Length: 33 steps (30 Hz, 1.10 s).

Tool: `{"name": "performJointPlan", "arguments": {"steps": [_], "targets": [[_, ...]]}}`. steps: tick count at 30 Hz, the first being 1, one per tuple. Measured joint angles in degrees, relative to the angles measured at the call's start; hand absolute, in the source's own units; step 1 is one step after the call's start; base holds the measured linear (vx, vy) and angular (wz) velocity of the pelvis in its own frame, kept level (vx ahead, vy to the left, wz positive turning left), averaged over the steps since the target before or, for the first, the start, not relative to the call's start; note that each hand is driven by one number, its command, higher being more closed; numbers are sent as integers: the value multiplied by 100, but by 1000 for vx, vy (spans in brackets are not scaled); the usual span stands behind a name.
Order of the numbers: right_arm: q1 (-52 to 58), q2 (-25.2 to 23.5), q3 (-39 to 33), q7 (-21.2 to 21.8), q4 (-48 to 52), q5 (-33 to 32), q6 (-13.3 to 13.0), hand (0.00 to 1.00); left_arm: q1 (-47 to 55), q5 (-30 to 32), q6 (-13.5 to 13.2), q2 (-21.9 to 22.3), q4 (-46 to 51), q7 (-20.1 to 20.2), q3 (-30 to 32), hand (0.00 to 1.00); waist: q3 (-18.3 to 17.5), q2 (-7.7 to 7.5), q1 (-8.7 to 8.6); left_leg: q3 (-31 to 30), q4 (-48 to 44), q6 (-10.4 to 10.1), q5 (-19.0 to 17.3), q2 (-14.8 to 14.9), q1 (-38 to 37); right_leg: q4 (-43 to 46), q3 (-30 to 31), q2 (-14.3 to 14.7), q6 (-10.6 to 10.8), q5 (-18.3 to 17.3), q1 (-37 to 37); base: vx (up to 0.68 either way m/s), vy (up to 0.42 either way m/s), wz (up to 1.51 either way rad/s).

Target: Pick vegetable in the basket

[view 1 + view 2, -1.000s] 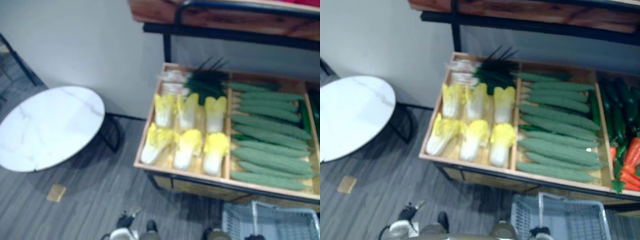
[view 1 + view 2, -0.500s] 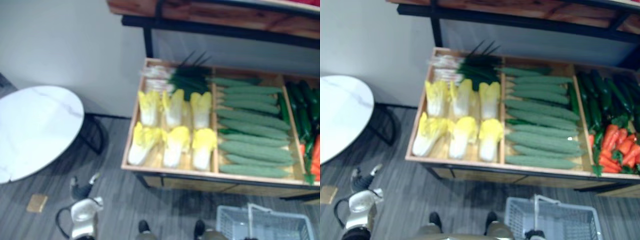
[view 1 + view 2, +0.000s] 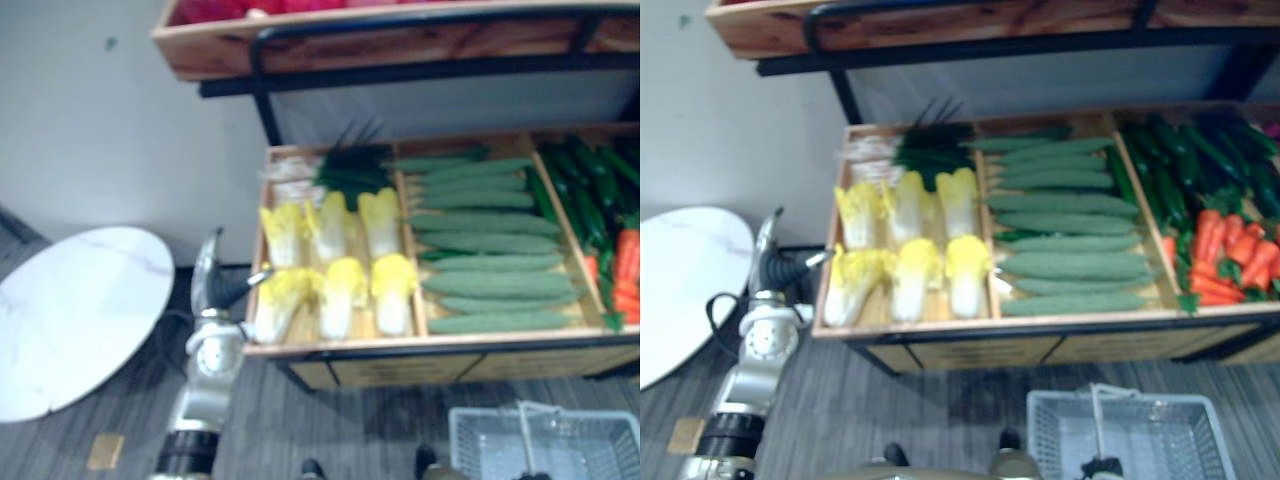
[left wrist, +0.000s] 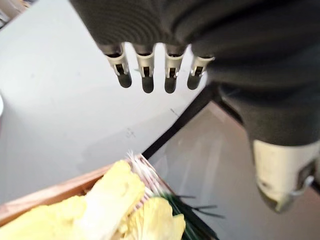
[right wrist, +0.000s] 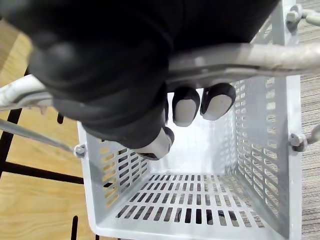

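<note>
Where it stands under a wooden upper shelf (image 3: 940, 22), the long wooden display tray (image 3: 1040, 327) holds the vegetables in compartments. A round white table (image 3: 70, 320) sits on the floor to its left, apart from it. Nearer the robot, below the tray's front edge, hangs a grey slotted basket (image 3: 1052, 445). In the tray, bumpy green cucumbers (image 3: 1070, 240) fill the middle compartment. Yellow cabbages (image 3: 905, 250) lie in two rows in the left one with scallions (image 3: 925, 150) behind them, and dark green vegetables (image 3: 1180, 160) and orange carrots (image 3: 1230, 255) lie to the right. The right hand (image 5: 115, 65) has its fingers curled round the basket's handle (image 5: 240, 55). The left hand (image 3: 772, 262) is raised just beside the tray's left edge near the cabbages, its fingers (image 4: 146, 70) straight and holding nothing.
</note>
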<state>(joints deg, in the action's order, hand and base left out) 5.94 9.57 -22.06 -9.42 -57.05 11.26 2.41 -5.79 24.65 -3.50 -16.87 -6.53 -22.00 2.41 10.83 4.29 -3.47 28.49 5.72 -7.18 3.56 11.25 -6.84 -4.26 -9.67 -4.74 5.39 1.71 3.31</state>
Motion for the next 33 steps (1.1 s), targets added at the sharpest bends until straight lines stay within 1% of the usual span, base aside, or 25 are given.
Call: {"name": "performJointPlan", "arguments": {"steps": [1, 2, 4, 8, 9, 13, 17, 18, 21, 26, 29, 33], "targets": [[1, 9, -2, -10, 17, 0, 0, 100, -38, 95, 3, 1, 0, -2, -54, 0, 8, -1, -66, 74, 0, -2, -3, 5, 36, 4, 5, -3, 0, 0, -70, -11, 0, -20], [-20, 11, -7, -17, 37, 0, 0, 100, -108, 136, 25, 1, -2, -3, -119, 0, 19, 25, -95, 83, 0, -1, -2, 3, 90, 13, 4, -10, 6, 13, -130, 10, -1, -14], [-25, 12, -13, -32, 40, -1, 5, 100, -230, 142, 39, 29, -86, -1, -286, 0, 42, 46, -115, 100, -1, -6, 31, -3, 148, 18, 28, -15, 8, 100, -212, 56, -8, -9], [-90, 12, -10, -53, 38, 0, 18, 100, -371, 167, 123, 102, -317, 33, -497, 0, 117, 82, -133, 145, -2, -2, 45, -5, 165, 45, 61, -13, 4, 148, -265, 76, -9, -8], [-128, 13, 1, -75, 38, 2, 18, 100, -371, 287, 159, 102, -360, 57, -529, 0, 128, 88, -134, 197, -2, -4, 43, -5, 166, 47, 80, -12, 4, 148, -287, 78, -9, -13], [-296, 39, 3, -155, 38, 1, 16, 100, -451, 360, 178, 105, -505, 151, -716, 0, 300, 141, -157, 224, -3, -4, 44, -37, 173, 60, 80, -45, 5, 148, -309, 43, -6, -4], [-422, 91, 5, -176, 40, 2, 14, 100, -571, 566, 293, 104, -855, 227, -872, 0, 392, 202, -224, 227, -3, -4, 44, -52, 189, 93, 81, -65, 7, 145, -345, -9, -3, 0], [-509, 92, 5, -202, 44, 1, 6, 100, -621, 598, 300, 104, -964, 227, -898, 0, 432, 219, -258, 233, -3, -3, 45, -49, 255, 130, 90, -65, 7, 142, -437, -52, -15, -2], [-641, 99, -7, -266, 58, -5, -1, 100, -833, 793, 367, 104, -1298, 248, -1012, 0, 560, 249, -270, 242, -3, 40, 79, -50, 395, 197, 100, -73, 6, 144, -621, -51, -19, -2], [-750, 125, -11, -304, 122, -6, -5, 100, -1046, 806, 375, 103, -1675, 260, -1114, 0, 690, 286, -299, 266, -3, 50, 87, -53, 516, 236, 149, -75, 7, 143, -792, -12, -12, -4], [-841, 129, -15, -383, 167, -14, -2, 100, -1166, 806, 412, 103, -1834, 258, -1158, 0, 787, 321, -355, 279, -3, 52, 97, -55, 582, 260, 159, -76, 9, 150, -868, 37, -15, -2], [-999, 172, -8, -413, 201, -20, -4, 100, -1493, 806, 417, 100, -2087, 246, -1298, 0, 906, 400, -395, 394, -4, 52, 97, -65, 664, 347, 255, -84, 11, 151, -1041, 38, -8, -8]]}}
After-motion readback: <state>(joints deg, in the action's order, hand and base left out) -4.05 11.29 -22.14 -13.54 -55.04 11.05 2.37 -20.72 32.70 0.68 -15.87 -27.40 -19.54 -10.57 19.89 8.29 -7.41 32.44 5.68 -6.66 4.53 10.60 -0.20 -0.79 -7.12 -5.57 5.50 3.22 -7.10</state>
